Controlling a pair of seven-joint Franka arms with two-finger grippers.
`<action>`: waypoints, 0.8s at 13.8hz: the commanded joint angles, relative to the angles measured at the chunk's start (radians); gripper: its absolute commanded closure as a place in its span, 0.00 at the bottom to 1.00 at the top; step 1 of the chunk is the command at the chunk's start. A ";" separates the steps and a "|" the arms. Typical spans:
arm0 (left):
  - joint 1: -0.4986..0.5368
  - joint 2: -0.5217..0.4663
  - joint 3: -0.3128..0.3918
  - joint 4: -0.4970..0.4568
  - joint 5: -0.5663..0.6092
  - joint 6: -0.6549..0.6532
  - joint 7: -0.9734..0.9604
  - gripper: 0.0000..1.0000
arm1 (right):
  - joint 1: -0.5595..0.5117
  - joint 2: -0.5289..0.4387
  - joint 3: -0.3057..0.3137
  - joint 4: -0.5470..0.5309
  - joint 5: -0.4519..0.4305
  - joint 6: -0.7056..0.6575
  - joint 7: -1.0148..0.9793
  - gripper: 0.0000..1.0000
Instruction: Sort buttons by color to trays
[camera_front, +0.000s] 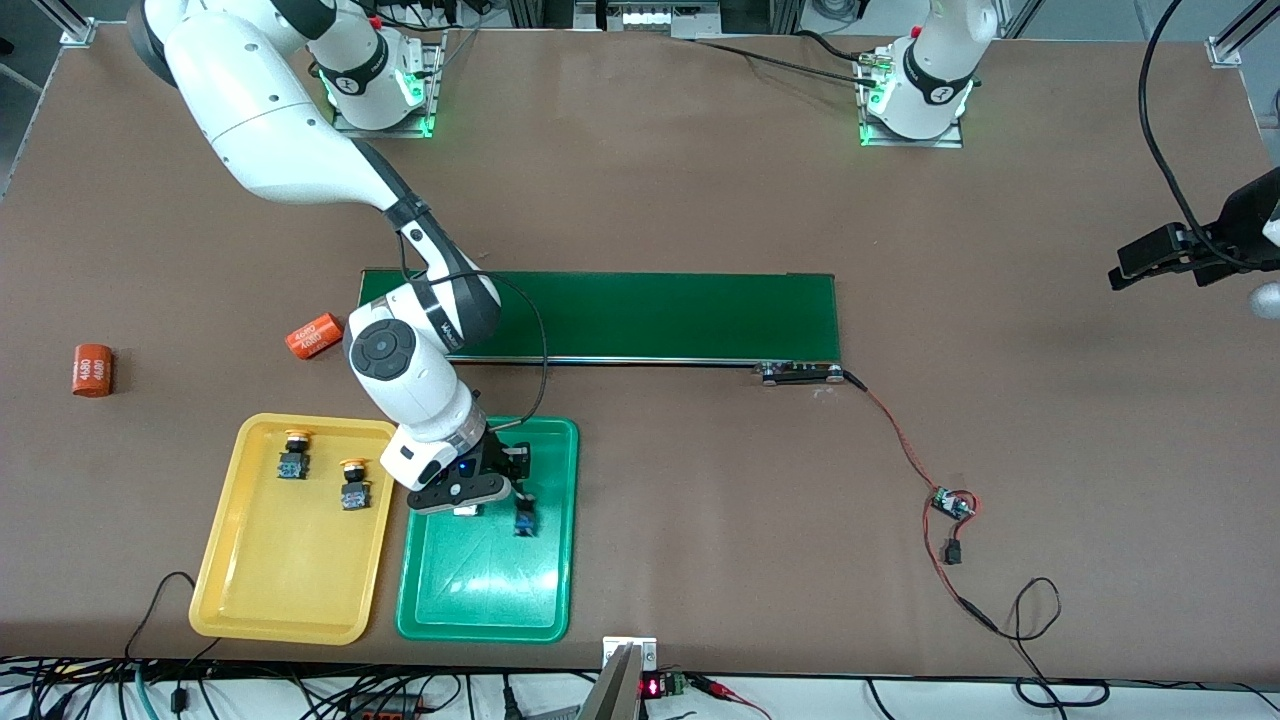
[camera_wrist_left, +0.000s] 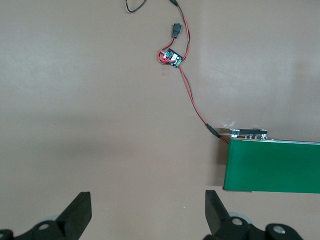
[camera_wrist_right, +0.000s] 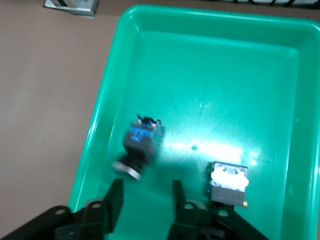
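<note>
Watching right gripper (camera_wrist_right: 145, 200): you are seeing its fingers parted over the shallow green plastic tray (camera_front: 555, 600), gripping nothing.
Green buttons: one blocky black-and-blue push-button (camera_wrist_right: 140, 145) is lying tipped just ahead of those fingertips; a second button (camera_wrist_right: 228, 184) is standing beside one finger, both in that tray.
Yellow buttons: two orange-capped push-buttons (camera_front: 295, 453) (camera_front: 354, 484) are sitting in the shallow yellow plastic tray (camera_front: 270, 590), beside the green one.
Left gripper (camera_wrist_left: 148, 210): waiting, fingers spread wide and empty, over bare brown table (camera_wrist_left: 90, 100) near the dark green conveyor belt (camera_wrist_left: 272, 166).
</note>
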 joint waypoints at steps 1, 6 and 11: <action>0.005 -0.024 -0.010 -0.018 0.020 -0.007 0.009 0.00 | 0.008 0.006 -0.008 0.002 0.001 0.029 -0.002 0.13; 0.006 -0.022 -0.008 -0.018 0.020 -0.005 0.009 0.00 | -0.007 -0.025 -0.011 -0.016 0.001 0.014 -0.016 0.00; 0.005 -0.022 -0.008 -0.018 0.020 -0.004 0.009 0.00 | -0.064 -0.198 -0.005 -0.069 0.013 -0.280 -0.022 0.00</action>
